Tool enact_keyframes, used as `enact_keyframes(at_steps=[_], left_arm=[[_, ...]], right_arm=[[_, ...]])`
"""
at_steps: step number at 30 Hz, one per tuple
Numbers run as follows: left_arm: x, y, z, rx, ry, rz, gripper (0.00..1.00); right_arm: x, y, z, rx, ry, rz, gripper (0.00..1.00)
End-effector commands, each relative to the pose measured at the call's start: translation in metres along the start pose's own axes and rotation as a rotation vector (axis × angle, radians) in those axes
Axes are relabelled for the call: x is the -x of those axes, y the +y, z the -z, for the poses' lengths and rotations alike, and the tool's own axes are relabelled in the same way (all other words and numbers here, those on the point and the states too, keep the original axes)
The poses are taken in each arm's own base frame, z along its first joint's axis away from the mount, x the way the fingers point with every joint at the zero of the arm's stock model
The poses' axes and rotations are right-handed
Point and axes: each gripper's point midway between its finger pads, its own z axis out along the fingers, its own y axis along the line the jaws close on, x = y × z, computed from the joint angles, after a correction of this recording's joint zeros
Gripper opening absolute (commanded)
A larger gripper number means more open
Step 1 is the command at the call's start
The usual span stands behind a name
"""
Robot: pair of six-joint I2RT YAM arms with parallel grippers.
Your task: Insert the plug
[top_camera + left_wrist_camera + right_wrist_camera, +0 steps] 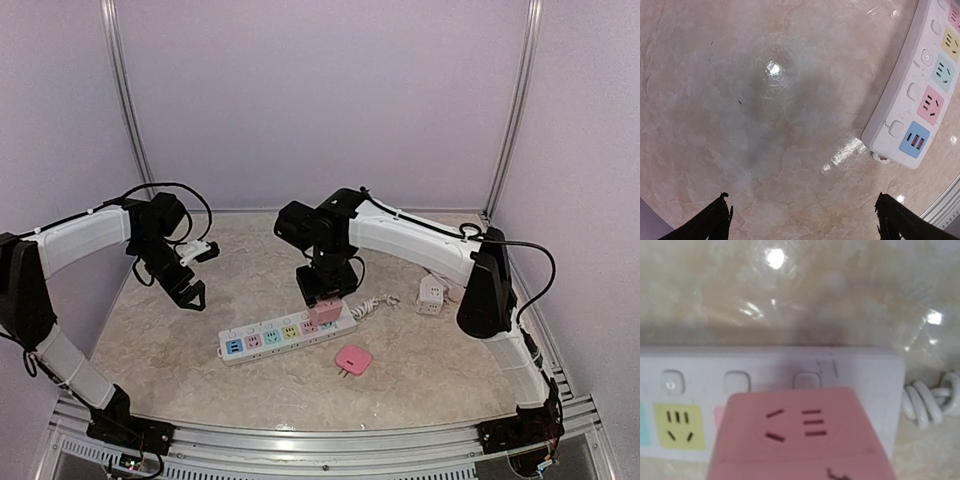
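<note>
Pink cube-shaped plastic plug sits clamped in the right gripper directly over the right-end sockets of the long white power strip, which lies lengthwise across the desk, while the left gripper, spread empty, hovers near its left end.

The pink plug, a cube-shaped block with a slotted socket face on its top side, is held upright above the right end of the white power strip, over the last socket there; it is not yet seated. The power strip is lying flat with its sockets facing up, running from lower left to upper right in the top view. It is showing a row of pastel blue, pink, cyan and yellow sockets, each beside a white button, and its white cord is trailing off the right end in loops.
</note>
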Motion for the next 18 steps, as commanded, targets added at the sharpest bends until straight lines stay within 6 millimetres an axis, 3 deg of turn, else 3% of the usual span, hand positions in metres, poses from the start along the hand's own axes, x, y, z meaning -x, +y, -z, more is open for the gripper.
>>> enact_keyframes(at_steps=[1,6,12,18], left_arm=[[0.002,-0.002,0.003,0.009,-0.021,-0.008,0.99],[0.0,0.0,0.002,0.02,-0.016,-0.007,0.99],[0.0,-0.001,0.003,0.02,-0.016,-0.007,0.99],[-0.001,-0.001,0.003,0.022,-0.016,-0.01,0.99]], right_arm=[[-0.054,-0.043,0.035,-0.14,0.168,0.029,0.0],[-0.064,-0.042,0.025,-0.134,0.207,0.034,0.0],[-0.053,-0.024,0.015,-0.062,0.185,0.046,0.0],[-0.053,-0.025,0.006,-0.082,0.197,0.065,0.0]])
